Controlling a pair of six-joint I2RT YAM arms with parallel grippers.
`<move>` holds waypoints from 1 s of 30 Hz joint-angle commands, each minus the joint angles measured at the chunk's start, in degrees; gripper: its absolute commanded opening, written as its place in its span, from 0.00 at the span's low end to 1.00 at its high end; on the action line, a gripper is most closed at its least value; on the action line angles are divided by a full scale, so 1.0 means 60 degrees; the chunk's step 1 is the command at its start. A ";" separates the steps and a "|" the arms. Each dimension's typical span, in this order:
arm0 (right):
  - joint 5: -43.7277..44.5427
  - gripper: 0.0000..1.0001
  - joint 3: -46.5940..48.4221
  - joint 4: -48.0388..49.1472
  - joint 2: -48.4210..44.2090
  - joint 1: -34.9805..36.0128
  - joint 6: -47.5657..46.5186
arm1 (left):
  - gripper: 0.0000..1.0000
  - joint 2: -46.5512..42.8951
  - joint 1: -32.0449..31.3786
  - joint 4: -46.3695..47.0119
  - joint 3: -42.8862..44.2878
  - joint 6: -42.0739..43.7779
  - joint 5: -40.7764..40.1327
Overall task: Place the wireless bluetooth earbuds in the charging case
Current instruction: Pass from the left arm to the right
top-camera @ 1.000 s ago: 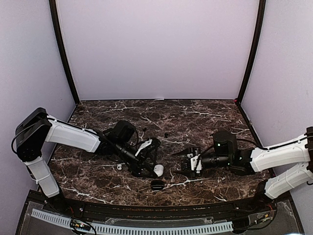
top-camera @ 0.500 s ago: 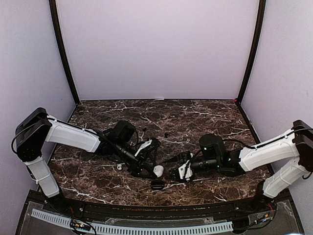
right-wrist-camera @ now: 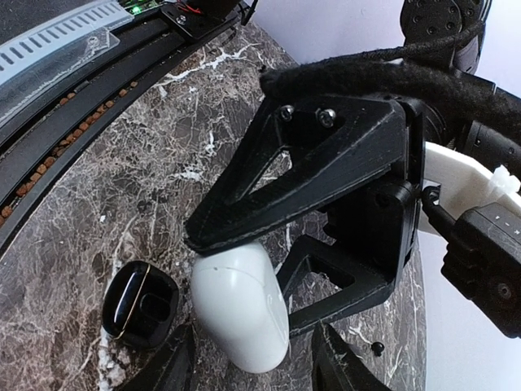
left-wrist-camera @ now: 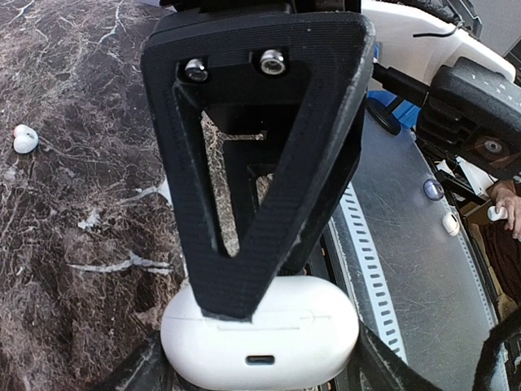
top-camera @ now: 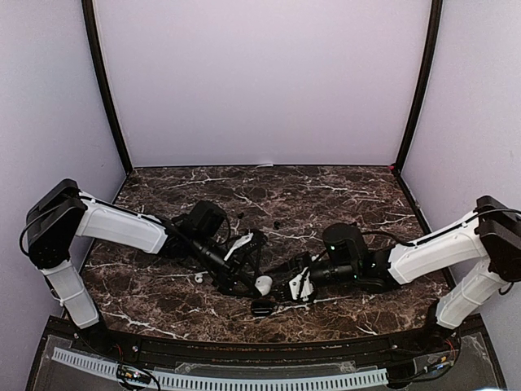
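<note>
left hand (top-camera: 259,281) grips the white charging case (left-wrist-camera: 260,342). right hand (top-camera: 293,287), released, faces it from just beside. white earbud (left-wrist-camera: 24,138) lies beyond, leftward.

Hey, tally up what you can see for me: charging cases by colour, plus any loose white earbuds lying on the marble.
white charging case: 1
black charging case: 1
loose white earbud: 1
Total: 3
</note>
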 commanded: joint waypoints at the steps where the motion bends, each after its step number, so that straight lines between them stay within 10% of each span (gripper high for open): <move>1: -0.0174 0.48 0.0267 0.0467 0.0278 0.0096 -0.0030 | 0.60 0.0066 -0.0015 -0.0065 -0.0013 0.0164 0.0227; 22: -0.0276 0.32 0.0480 0.0513 0.0660 0.0103 -0.0017 | 0.60 0.0214 -0.0015 -0.0165 0.0051 0.0209 0.0165; 30: -0.0241 0.42 0.0501 0.0603 0.0726 0.0110 0.0014 | 0.60 0.0214 -0.0016 -0.0197 0.0058 0.0231 0.0201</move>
